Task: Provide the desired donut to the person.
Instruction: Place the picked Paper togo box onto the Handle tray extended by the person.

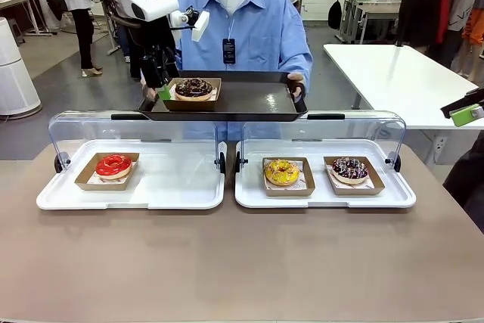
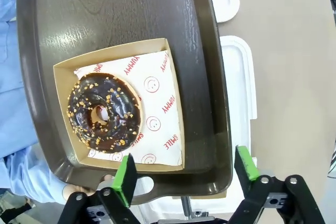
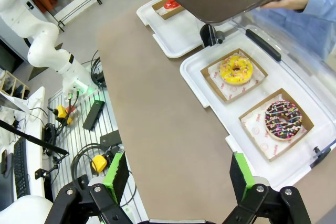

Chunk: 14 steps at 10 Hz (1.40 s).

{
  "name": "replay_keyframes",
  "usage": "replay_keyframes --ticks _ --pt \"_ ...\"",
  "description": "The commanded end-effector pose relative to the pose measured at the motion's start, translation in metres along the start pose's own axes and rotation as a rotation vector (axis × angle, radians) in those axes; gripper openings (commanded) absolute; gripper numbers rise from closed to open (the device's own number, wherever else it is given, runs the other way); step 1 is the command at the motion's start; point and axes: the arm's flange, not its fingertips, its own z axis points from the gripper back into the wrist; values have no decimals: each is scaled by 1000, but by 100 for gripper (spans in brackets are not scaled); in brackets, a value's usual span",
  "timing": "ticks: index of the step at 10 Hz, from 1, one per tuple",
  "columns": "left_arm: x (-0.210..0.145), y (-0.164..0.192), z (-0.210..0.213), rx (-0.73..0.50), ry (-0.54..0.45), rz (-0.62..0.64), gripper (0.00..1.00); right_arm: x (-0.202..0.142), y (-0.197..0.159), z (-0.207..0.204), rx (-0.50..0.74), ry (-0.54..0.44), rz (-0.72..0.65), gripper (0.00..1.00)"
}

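We see a dark tray (image 2: pixel 131 9) with a glossy wood-grain finish, a matt brown cardboard box (image 2: pixel 63 74) lined with printed paper (image 2: pixel 163 93), a shiny-glazed donut (image 2: pixel 122 103), and clear smooth plastic lids (image 1: pixel 136 128) mid-frame.

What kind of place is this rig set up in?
Likely a robotics lab staged as a donut counter: clear-lidded display trays of boxed donuts, a person holding a serving tray, cables and control boxes on the floor.

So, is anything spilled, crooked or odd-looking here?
Nothing looks spilled or damaged. The chocolate donut sits whole in its box on the tray held by the person, toward one end rather than the middle. The red donut, yellow donut and sprinkled donut each lie in their own boxes.
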Motion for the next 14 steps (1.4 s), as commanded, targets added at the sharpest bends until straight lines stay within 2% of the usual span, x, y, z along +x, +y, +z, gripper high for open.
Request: replay_keyframes --ticks 1,3,6,8,11,14 --pt "-4 -6 7 -19 -11 -8 97 1 1 -1 0 5 -9 100" --pt "-11 -12 16 -61 -44 -23 100 1 1 -1 0 5 -9 100" --pt "-50 -63 47 -79 -79 -70 100 1 1 -1 0 5 -9 100" --pt "-82 -104 53 -84 -84 -83 100 1 1 -1 0 5 -9 100" --pt "-131 -140 50 -89 -104 -22 100 1 1 -1 0 5 -9 100" --pt "-149 -150 49 -19 -115 33 100 1 1 -1 0 5 -9 100"
